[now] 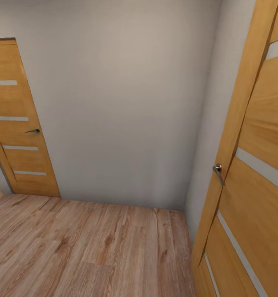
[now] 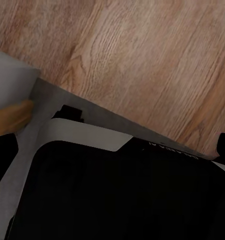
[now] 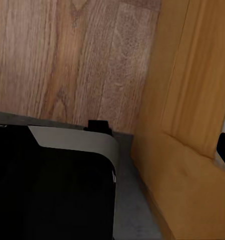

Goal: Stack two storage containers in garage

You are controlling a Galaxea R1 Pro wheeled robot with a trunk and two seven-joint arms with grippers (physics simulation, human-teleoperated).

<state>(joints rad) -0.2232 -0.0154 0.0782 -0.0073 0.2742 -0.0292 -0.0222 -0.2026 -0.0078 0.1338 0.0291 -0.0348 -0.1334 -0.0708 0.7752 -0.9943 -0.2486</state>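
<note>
No storage container is seen, so its bearing from either claw cannot be judged. An open wooden door (image 1: 254,165) is passed closely on the right; claw states cannot be told.

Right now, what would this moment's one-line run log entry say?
phase: in transit | floor: light wood planks | ahead: plain wall | left door: shut | right door: close alongside | base: near right door | grippers: state unclear
</note>
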